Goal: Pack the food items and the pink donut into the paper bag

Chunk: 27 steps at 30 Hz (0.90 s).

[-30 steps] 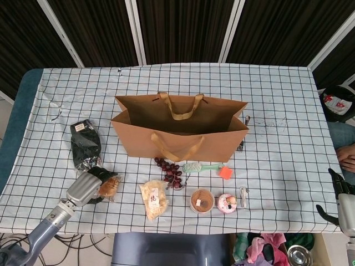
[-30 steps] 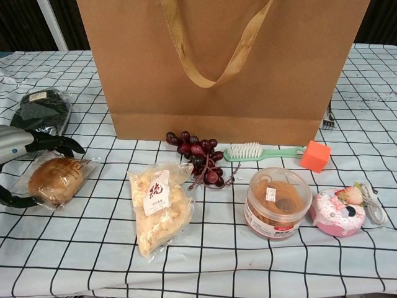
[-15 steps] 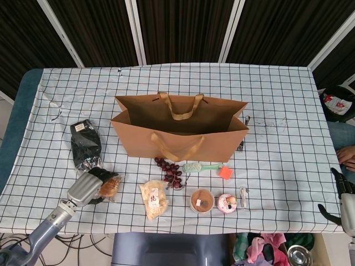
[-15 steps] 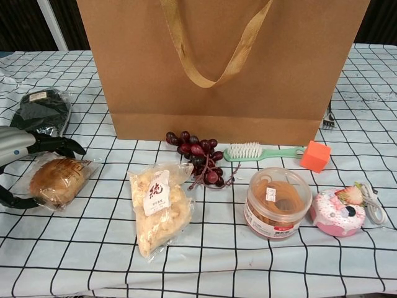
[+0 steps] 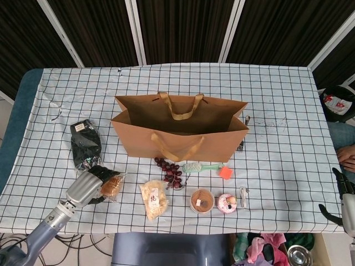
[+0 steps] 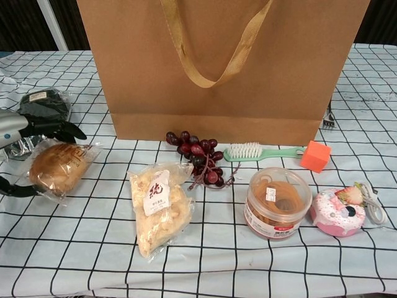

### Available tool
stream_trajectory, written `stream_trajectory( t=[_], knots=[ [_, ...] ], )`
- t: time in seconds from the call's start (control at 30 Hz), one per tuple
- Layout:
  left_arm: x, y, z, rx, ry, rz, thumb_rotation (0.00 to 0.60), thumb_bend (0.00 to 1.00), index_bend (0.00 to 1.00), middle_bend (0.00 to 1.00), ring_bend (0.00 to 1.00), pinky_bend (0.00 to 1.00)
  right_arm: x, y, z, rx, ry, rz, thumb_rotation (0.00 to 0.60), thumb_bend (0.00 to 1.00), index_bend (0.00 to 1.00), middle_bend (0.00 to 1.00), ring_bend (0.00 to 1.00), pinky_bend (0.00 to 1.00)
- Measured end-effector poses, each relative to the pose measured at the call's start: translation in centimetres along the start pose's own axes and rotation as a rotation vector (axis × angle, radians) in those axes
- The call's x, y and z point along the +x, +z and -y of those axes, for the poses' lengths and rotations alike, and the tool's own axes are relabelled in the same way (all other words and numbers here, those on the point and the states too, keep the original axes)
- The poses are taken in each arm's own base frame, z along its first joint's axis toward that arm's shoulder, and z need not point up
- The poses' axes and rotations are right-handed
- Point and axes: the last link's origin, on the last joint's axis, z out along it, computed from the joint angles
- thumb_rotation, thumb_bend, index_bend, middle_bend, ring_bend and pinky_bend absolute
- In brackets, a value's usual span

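Note:
The open brown paper bag (image 5: 180, 136) stands mid-table and fills the top of the chest view (image 6: 223, 68). My left hand (image 5: 84, 188) grips a wrapped bun (image 6: 59, 166), dark fingers (image 6: 57, 129) above it and the thumb beneath. In front of the bag lie purple grapes (image 6: 198, 160), a clear packet of pale snacks (image 6: 158, 208), a round tub of cookies (image 6: 278, 202) and the pink donut (image 6: 338, 212). A dark foil packet (image 5: 86, 143) lies at the left. My right hand (image 5: 345, 202) hangs off the table's right edge, fingers apart and holding nothing.
A green brush (image 6: 260, 151) and an orange cube (image 6: 315, 156) lie just before the bag. A white cable (image 6: 372, 203) sits right of the donut, and a fork (image 5: 243, 145) by the bag's right end. The checked cloth (image 5: 288, 111) covers the table.
The left hand has closed round the bun and raised it slightly, tilting it. The right hand has stayed where it was off the right edge.

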Motion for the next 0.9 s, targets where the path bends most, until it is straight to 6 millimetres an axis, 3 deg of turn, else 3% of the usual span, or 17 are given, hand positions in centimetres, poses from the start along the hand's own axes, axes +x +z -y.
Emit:
stream_trajectory(
  t=[0.2, 0.43, 0.67, 0.9],
  knots=[
    [3.6, 0.0, -1.8, -0.071, -0.007, -0.129, 0.6, 0.28, 0.21, 0.31, 0.24, 0.27, 0.1, 0.0, -0.1, -0.002, 0.005, -0.001, 0.6, 0.18, 0.05, 0.15, 0.24, 0.23],
    [9.7, 1.1, -4.7, -0.162, -0.001, -0.352, 0.6, 0.28, 0.24, 0.31, 0.24, 0.28, 0.1, 0.1, -0.4, -0.011, 0.012, 0.0, 0.6, 0.18, 0.05, 0.15, 0.24, 0.23],
    [16.6, 4.9, -8.5, -0.248, 0.044, -0.525, 0.6, 0.28, 0.23, 0.33, 0.24, 0.3, -0.1, 0.2, -0.7, -0.02, 0.014, 0.012, 0.6, 0.18, 0.05, 0.15, 0.24, 0.23],
    [21.0, 10.3, -11.2, -0.253, 0.034, -0.579, 0.6, 0.28, 0.24, 0.33, 0.24, 0.3, -0.4, 0.3, -1.0, -0.033, 0.015, 0.025, 0.6, 0.18, 0.05, 0.15, 0.24, 0.23]
  ],
)
